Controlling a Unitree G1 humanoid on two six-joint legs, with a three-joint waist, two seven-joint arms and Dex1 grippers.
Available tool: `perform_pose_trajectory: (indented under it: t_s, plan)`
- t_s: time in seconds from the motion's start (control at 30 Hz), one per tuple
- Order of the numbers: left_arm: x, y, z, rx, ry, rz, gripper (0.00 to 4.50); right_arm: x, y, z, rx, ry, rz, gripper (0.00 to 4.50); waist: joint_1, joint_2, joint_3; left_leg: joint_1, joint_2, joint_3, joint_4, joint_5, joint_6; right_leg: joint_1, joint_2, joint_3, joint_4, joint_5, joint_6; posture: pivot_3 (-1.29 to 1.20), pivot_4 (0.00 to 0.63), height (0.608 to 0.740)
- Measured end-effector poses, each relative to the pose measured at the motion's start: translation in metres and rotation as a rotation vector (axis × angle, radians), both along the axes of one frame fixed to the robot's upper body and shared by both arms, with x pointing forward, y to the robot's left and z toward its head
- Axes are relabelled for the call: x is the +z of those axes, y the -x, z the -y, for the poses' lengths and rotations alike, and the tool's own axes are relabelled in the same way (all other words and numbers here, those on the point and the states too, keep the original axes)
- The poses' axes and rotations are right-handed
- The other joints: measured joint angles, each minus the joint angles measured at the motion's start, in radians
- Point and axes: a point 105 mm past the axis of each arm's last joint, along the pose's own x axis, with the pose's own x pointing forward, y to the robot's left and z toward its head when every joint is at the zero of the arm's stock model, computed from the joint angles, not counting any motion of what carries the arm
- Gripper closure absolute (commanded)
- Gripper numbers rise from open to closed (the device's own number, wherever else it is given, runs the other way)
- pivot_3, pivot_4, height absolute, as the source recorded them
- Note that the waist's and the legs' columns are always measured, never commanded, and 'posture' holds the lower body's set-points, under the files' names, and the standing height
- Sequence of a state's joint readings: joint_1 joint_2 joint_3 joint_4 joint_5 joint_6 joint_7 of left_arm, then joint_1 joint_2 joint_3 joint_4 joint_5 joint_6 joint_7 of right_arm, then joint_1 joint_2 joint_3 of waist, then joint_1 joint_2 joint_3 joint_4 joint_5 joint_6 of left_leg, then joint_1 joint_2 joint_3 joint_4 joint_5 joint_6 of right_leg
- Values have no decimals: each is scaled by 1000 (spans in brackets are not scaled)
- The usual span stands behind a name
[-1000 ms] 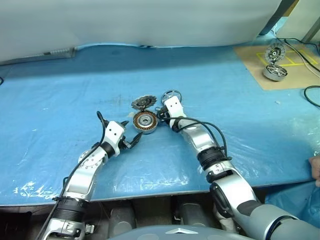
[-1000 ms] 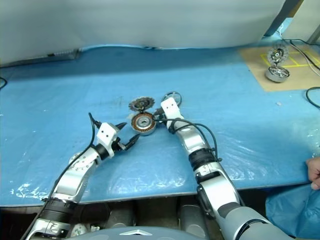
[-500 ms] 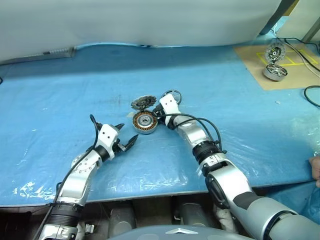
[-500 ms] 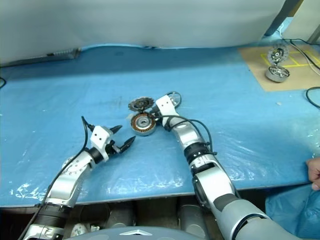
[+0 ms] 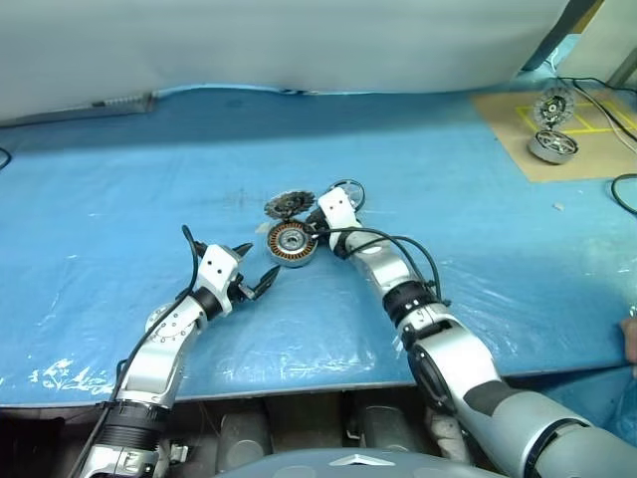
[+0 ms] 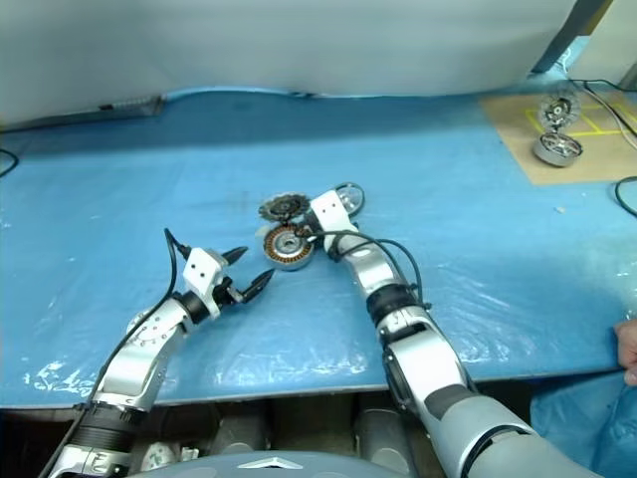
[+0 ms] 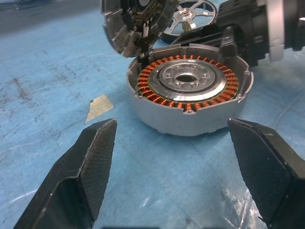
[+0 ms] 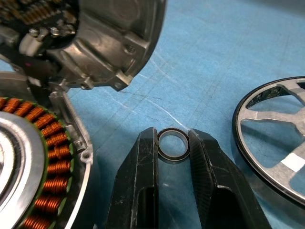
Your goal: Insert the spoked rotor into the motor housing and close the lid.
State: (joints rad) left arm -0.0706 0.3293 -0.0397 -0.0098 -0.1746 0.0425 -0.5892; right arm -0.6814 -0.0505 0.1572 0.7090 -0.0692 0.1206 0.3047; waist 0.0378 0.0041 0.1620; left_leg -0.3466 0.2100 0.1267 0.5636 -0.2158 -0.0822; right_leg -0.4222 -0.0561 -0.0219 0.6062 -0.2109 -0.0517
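Head views: on the blue table cover (image 5: 478,199), the motor housing (image 5: 291,243) lies with its lid (image 5: 288,205) raised behind it; the spoked rotor (image 6: 347,198) lies just beside the right gripper (image 5: 320,227).

Left wrist view: the left gripper (image 7: 178,164), jaws spread wide and empty, faces the housing's copper windings.

Right wrist view: the jaws pinch a small metal ring (image 8: 172,144) between housing and rotor.

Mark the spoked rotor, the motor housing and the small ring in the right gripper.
spoked rotor (image 8: 274,136), right wrist view, on a silver spoke.
motor housing (image 7: 188,88), left wrist view, on the silver centre.
small ring (image 8: 172,144), right wrist view, on its rim between the gripper's fingers.
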Motion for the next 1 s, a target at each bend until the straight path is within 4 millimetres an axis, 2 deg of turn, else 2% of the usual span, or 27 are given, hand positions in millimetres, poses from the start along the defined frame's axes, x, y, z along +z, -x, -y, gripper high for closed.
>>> perform_pose_trajectory:
  t_s: [0.23, 0.3, 0.47, 0.57, 0.67, 0.73, 0.8, 1.0]
  plan:
    - [10, 0, 7, -22, -1, 1, 522, -6, 58, 36, -39, 0, -28, 3934, 12, -3, -1, 3, -1, 0, -2, 0, 0, 3, 0, 1, -1, -2, 3, 0, 150, 740]
    - [16, -1, 11, -32, 3, 9, 522, -4, 72, 41, -50, 12, -37, 3934, 10, -3, -2, 4, -1, 0, -2, 0, 0, 3, 0, 1, -1, -6, 10, 0, 150, 740]
    - [35, -2, 26, -74, 38, 60, 522, 4, 91, 33, -16, 8, -42, 3934, -1, -3, -1, 0, -1, 0, -2, 0, 0, -2, 0, 2, -1, -6, 11, 0, 150, 740]
    - [37, 1, 30, -102, 46, 63, 522, 28, 91, 22, 30, -22, 28, 3934, -4, -3, -1, -2, -1, -1, -3, 0, 0, -4, 1, 2, -1, -2, 4, 0, 150, 740]
    - [38, 2, 30, -119, 52, 72, 522, 55, 82, 12, 67, -27, 113, 3934, -2, -3, -1, -3, -1, -1, -3, 0, 0, -4, 1, 2, -1, -2, 4, 0, 150, 740]
    - [38, 3, 29, -124, 53, 81, 522, 64, 79, 4, 87, -33, 140, 3934, -1, -3, -1, -3, -1, -1, -3, 0, 0, -4, 1, 2, -1, -2, 4, 0, 150, 740]
    - [35, 3, 26, -112, 51, 83, 522, 64, 74, -7, 107, -39, 131, 3934, -3, -3, 0, -3, -1, -1, -3, 0, 0, -4, 1, 2, -1, -2, 4, 0, 150, 740]
    - [17, 6, 13, -64, 46, 46, 522, 44, 62, -36, 153, -15, 60, 3934, -6, -2, 0, -3, -1, -1, -3, 0, 0, -4, 1, 2, -1, -2, 4, 0, 150, 740]
